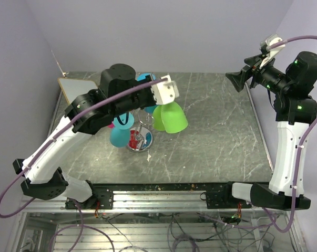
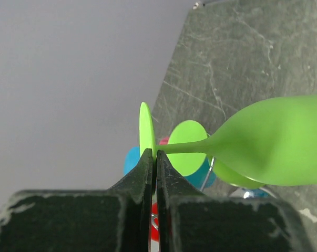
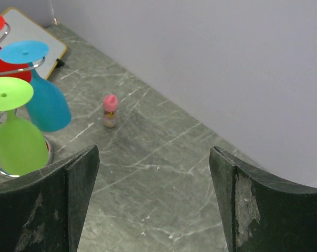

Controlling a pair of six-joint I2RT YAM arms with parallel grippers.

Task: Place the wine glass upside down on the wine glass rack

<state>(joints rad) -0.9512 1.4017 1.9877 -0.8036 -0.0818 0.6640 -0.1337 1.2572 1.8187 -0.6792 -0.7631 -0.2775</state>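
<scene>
My left gripper (image 2: 155, 155) is shut on the thin foot (image 2: 145, 128) of a green wine glass (image 2: 276, 139). The stem runs sideways across the left wrist view. From above, this glass (image 1: 175, 116) hangs bowl-down at the right side of the wine glass rack (image 1: 140, 140), under my left wrist. A second green glass (image 3: 17, 144), a blue one (image 3: 47, 107) and a red one (image 3: 6, 65) hang upside down on the rack's wire arms (image 3: 0, 123). My right gripper (image 3: 154, 173) stands open and bare, raised at the table's far right (image 1: 237, 80).
A small pink-capped bottle (image 3: 110, 110) stands on the grey marble table (image 1: 221, 131) behind the rack. A white board (image 1: 77, 86) lies at the back left corner. Walls close the back and both sides.
</scene>
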